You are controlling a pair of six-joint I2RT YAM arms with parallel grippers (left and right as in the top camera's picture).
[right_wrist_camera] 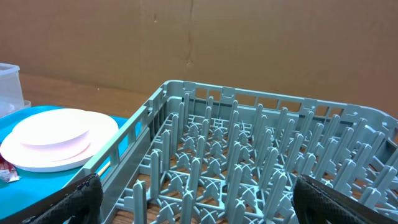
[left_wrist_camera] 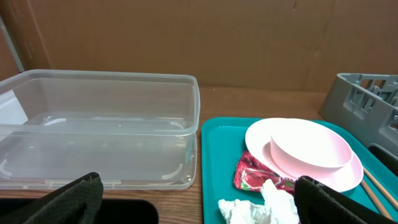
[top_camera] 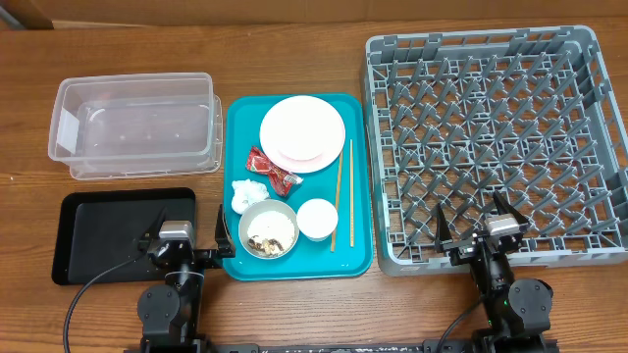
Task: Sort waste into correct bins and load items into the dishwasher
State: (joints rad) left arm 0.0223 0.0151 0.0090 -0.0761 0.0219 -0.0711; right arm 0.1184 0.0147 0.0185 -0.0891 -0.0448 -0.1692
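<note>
On the teal tray (top_camera: 359, 250) lie stacked white and pink plates (top_camera: 302, 132), a red wrapper (top_camera: 273, 169), a crumpled napkin (top_camera: 245, 193), a bowl with food scraps (top_camera: 268, 231), a small white cup (top_camera: 317, 218) and chopsticks (top_camera: 340, 194). The clear tub (top_camera: 132, 123) and the black tray (top_camera: 103, 235) sit to its left, and the grey dishwasher rack (top_camera: 496, 147) to its right. My left gripper (top_camera: 188, 227) stands open and empty near the front edge, between black tray and teal tray; napkin (left_wrist_camera: 261, 208) and wrapper (left_wrist_camera: 252, 174) lie just ahead. My right gripper (top_camera: 474, 221) is open over the rack's front edge (right_wrist_camera: 249, 149).
Brown cardboard stands behind the table. Bare wood runs along the front, by both arm bases. The clear tub (left_wrist_camera: 99, 124) is empty, and so are the rack's upright pegs. A strip of wood separates the tub from the teal tray (left_wrist_camera: 224, 143).
</note>
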